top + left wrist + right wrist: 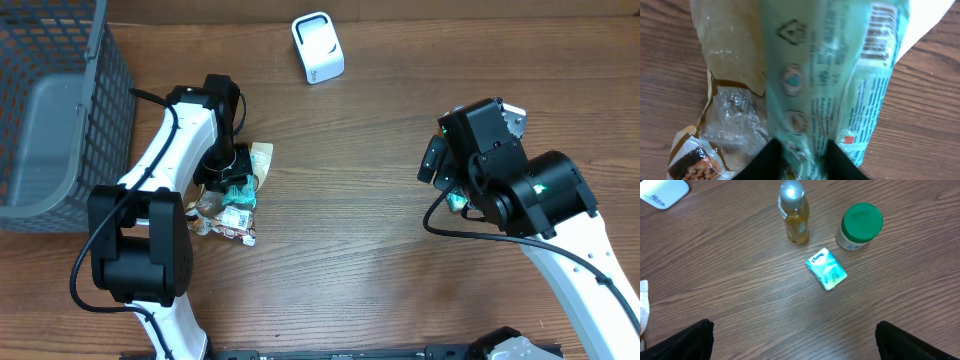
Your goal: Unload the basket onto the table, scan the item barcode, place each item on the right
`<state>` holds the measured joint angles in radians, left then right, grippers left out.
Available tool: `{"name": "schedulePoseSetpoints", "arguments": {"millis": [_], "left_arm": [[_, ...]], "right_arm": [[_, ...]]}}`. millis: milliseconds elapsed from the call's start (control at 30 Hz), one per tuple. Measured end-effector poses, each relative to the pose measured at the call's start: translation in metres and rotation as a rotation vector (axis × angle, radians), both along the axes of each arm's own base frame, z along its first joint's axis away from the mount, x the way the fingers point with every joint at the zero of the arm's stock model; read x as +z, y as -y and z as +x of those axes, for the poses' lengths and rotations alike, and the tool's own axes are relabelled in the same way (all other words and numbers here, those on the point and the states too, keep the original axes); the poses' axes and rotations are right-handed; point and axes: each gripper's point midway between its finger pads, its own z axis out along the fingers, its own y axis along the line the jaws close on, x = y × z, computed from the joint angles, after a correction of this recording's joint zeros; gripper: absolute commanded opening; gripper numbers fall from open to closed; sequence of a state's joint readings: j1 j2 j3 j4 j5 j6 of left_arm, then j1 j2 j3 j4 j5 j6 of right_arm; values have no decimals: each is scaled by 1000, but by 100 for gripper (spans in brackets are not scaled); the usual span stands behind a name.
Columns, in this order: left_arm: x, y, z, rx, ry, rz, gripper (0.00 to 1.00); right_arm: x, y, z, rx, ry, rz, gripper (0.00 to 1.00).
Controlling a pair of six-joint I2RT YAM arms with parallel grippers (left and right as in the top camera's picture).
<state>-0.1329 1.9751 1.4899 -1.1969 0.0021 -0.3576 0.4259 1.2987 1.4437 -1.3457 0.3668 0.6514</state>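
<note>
Green packet [830, 75], its barcode in the upper right of the left wrist view, sits among wrappers [225, 215] at left centre of the overhead frame. Left gripper [801, 162] pinches its lower end. White scanner [318, 47] stands at top centre. Right gripper [795, 345] hangs spread wide at right.

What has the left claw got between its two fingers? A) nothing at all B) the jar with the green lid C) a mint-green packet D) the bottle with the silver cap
C: in the left wrist view, the left gripper has a dark finger pressed on either side of the mint-green packet, whose barcode shows near the top.
</note>
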Motion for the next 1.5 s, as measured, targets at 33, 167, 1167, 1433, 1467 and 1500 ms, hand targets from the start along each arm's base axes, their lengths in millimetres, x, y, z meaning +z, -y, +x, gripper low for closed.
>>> {"name": "schedulePoseSetpoints", "arguments": {"millis": [33,167,1167,1433,1467,1500], "left_arm": [[0,0,0,4,0,0,5],[2,0,3,5,8,-2,4],[-8,153,-13,-293,75,-379,5],[-12,162,-36,-300,6,-370,36],[-11,160,-37,-295,-2,-367,32],[-8,158,-36,-289,-4,-366,16]], "right_arm": [[0,0,0,0,-1,-1,100],[0,0,0,0,0,0,100],[0,0,0,0,0,0,100],[0,0,0,0,0,0,100],[0,0,0,0,0,0,100],[0,0,0,0,0,0,100]]}}
